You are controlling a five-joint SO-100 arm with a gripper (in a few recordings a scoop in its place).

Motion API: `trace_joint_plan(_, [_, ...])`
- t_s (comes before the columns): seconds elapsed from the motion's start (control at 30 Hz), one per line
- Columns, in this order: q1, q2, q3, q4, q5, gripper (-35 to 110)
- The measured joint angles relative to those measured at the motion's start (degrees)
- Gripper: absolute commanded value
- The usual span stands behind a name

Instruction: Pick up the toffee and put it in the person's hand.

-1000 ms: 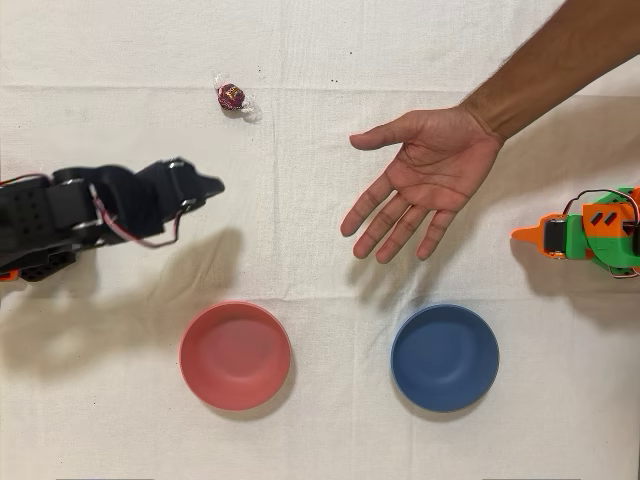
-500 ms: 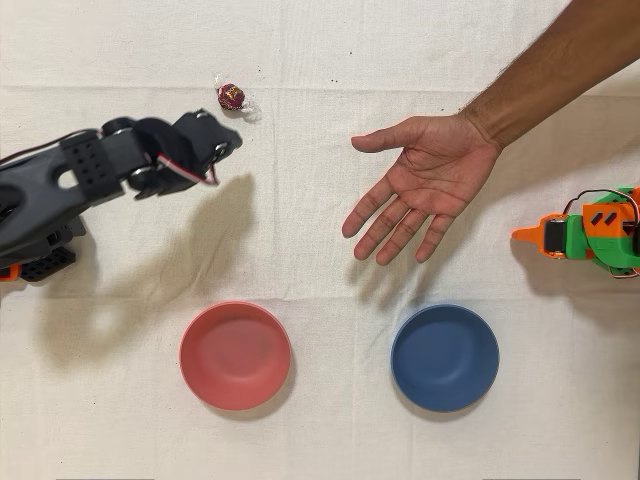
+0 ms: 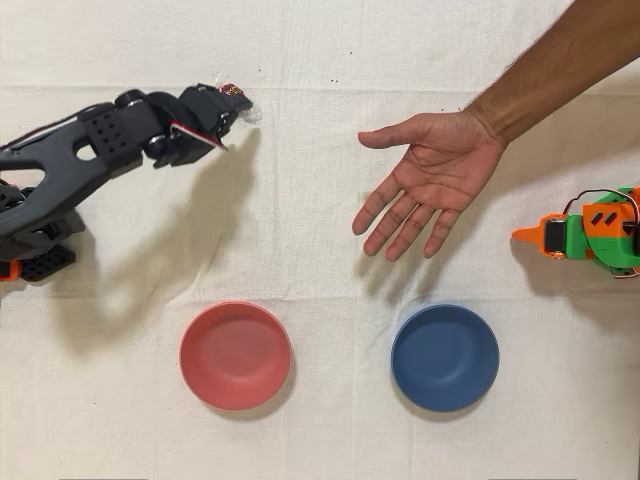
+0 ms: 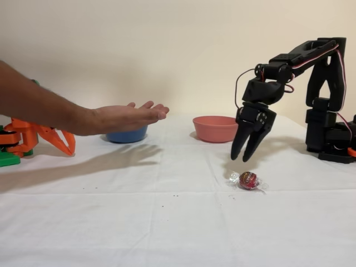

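My end effector (image 4: 245,156) hangs above the desk (image 4: 167,222) with its tips pointing down, and in the fixed view its two fingers (image 4: 238,146) stand slightly parted, gripping nothing. The toffee (image 4: 248,180) lies on the white cloth just below and a little to the right of those tips, not touched by them; its dark red wrapper and clear twisted ends show plainly there. In the overhead view my end effector (image 3: 232,108) sits over the sweet, so the toffee (image 3: 238,93) shows as a sliver of red and crinkled wrap at the fingertips, near the top of the picture. The person's hand (image 3: 425,184) is held palm up with fingers spread, well apart from the toffee, to the right in the overhead view and to the left in the fixed view, where the hand (image 4: 125,118) hovers above the cloth and casts a shadow on it. A red bowl (image 3: 235,355) and a blue bowl (image 3: 445,357) stand side by side in the lower part of the overhead view. The orange arm (image 3: 590,233) stands idle at the right edge of the overhead view.
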Motion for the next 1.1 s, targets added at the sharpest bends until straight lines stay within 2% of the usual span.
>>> trace_joint_plan(0.43, [-4.04, -7.73, -5.19, -0.79, -1.49, 27])
trace_joint_plan(1.1, [-4.04, -10.72, -6.24, -4.13, -3.52, 25])
